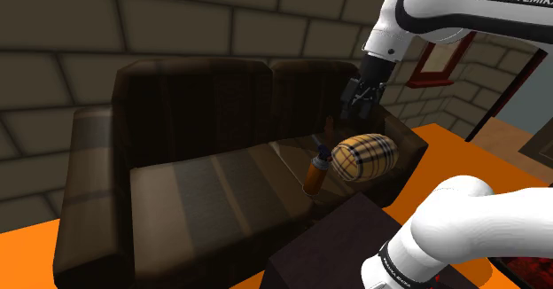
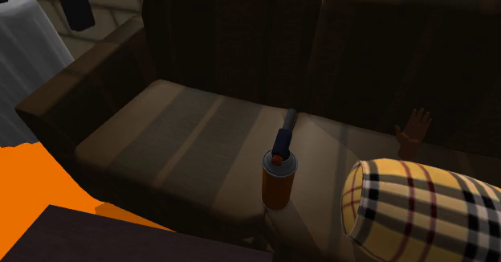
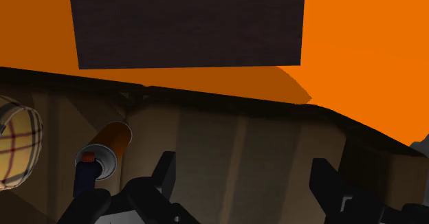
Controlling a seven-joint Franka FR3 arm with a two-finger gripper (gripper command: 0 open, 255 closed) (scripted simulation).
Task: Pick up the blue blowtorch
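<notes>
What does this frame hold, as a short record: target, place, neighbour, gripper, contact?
target: blowtorch, orange canister with dark blue head
place: on the dark sofa seat, near its front edge
neighbour: plaid roll cushion close beside it
gripper: gripper open, above the sofa, holding nothing
contact: none; blowtorch not yet grasped

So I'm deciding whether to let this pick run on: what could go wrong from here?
The open gripper hangs above the sofa with the blowtorch off to one side, not between its fingers; a straight descent would likely miss. Its round can stands near the seat's front edge, so a nudge might tip it over. The plaid pillow sits close beside it and could get bumped.
</notes>
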